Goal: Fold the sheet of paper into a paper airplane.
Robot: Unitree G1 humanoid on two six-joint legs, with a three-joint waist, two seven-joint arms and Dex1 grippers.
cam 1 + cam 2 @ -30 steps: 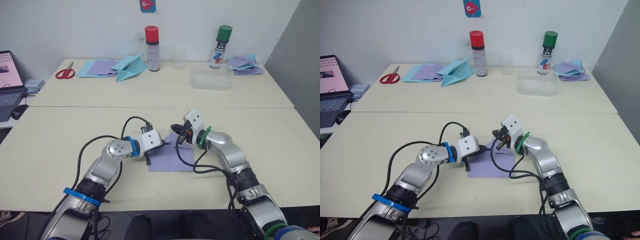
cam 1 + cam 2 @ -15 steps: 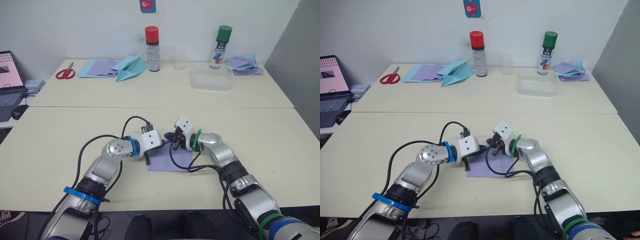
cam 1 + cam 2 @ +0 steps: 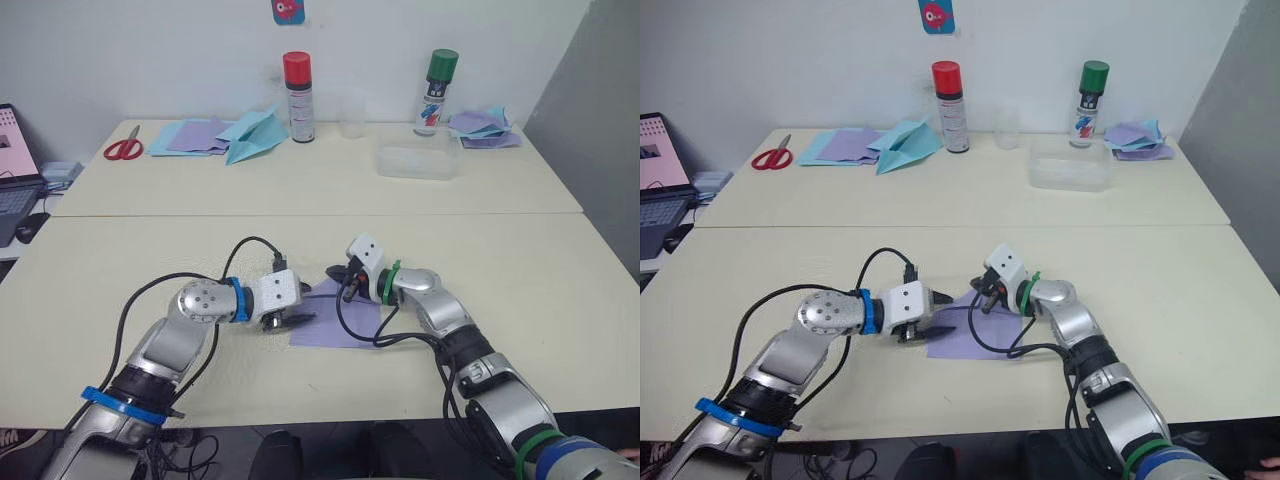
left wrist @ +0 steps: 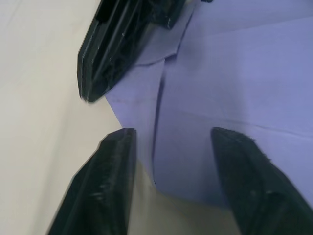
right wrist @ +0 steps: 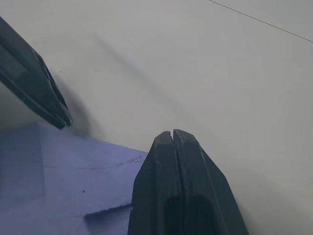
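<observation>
Early fold stage: both grippers at the sheet of paper (image 3: 340,312), no plane shape yet.

Sheet lies near flat on the front table (image 3: 120,262), between the arms, with crease lines and both far corners folded in to a point; I judge most folds are still left. Left gripper (image 4: 171,161) has its fingers spread apart, straddling the sheet's left edge, nothing held. Right gripper (image 5: 172,139) has fingers pressed together, empty, tip over the sheet's far corner; contact unclear. Cream tables, white wall behind. On the back table: red scissors (image 3: 122,148), light blue plane (image 3: 250,132) on flat sheets, two spray cans (image 3: 297,82), clear tray (image 3: 417,160), paper scraps (image 3: 478,126). Laptop (image 3: 10,170) at far left.
</observation>
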